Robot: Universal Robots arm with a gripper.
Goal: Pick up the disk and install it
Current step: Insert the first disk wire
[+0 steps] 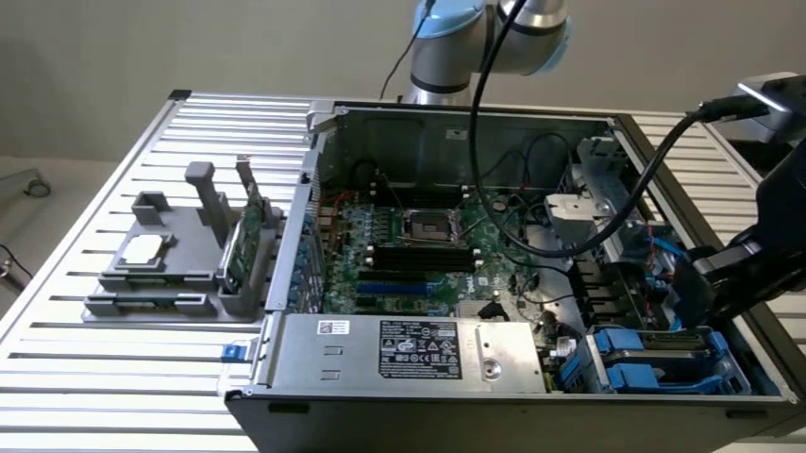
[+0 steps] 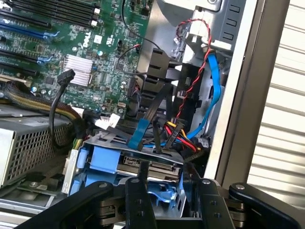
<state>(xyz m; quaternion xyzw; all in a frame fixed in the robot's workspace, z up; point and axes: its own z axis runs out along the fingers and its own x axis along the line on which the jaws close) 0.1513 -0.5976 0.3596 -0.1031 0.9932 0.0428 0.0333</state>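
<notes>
The disk lies in the drive bay at the open computer case's front corner, on the exterior view's right. It shows a grey metal end with connectors and a blue carrier frame around it. In the exterior view, the disk sits between blue carrier parts inside the bay. My gripper hangs just above that end of the disk with its jaws apart, one black finger on each side of a blue carrier piece. I cannot see the fingers touching it. My gripper reaches down into the case beside the right wall.
Red, yellow, black and blue cables run right behind the bay. The case's wall stands close beside my gripper. The power supply and motherboard fill the case. A grey holder outside carries a processor chip and a green card.
</notes>
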